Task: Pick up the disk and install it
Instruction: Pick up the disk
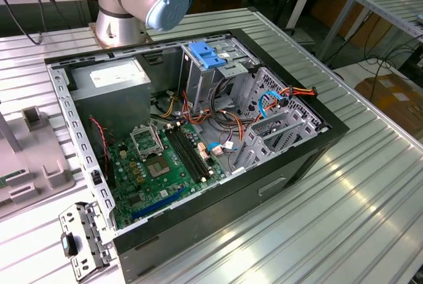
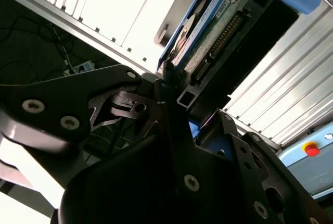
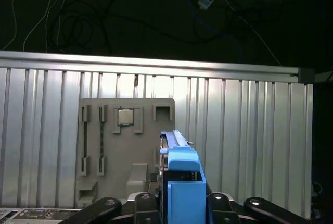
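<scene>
Exterior view: black tower computer case [image 1: 291, 165], side open, lying on ribbed aluminium table [image 1: 370, 191]; green motherboard [image 1: 165, 165] inside; grey robot arm base [image 1: 125, 6] behind the case.

Second wrist view: black two-finger gripper [image 2: 167, 81] clamped on dark metal disk with blue plastic side rails [image 2: 213, 36].

First wrist view: disk edge-on between the fingers, with a grey plastic fixture plate [image 3: 104, 146] on the table beyond it.
</scene>
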Tool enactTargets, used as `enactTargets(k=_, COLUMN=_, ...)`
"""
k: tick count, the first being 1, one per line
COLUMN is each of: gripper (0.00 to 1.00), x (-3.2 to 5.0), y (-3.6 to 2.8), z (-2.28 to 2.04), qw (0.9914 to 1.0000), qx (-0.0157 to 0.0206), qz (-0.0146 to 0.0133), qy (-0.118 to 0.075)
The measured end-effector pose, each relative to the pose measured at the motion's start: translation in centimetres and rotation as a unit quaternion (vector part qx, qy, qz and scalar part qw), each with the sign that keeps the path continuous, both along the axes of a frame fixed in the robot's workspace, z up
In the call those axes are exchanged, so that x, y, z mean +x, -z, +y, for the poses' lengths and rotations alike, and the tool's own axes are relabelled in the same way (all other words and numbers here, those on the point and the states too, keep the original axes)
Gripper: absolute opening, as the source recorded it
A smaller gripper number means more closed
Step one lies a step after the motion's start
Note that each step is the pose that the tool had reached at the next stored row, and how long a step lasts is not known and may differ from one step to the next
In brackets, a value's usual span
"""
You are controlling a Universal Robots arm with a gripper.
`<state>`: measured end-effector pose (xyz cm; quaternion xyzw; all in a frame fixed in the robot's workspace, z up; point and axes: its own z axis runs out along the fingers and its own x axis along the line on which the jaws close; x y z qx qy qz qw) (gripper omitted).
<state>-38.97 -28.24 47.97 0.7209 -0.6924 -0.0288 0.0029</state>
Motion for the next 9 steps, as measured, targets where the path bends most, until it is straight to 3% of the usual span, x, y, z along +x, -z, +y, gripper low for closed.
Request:
enactTargets(k=3, gripper=0.37, x=1.0, y=0.0, z=0.0, qw=1.0, qx=-0.0005, qz=0.0, qy=0.0)
enactTargets(k=9, gripper=0.37, x=1.23, y=0.0, z=0.0, qw=1.0, qx=-0.0009, qz=0.0, qy=0.0)
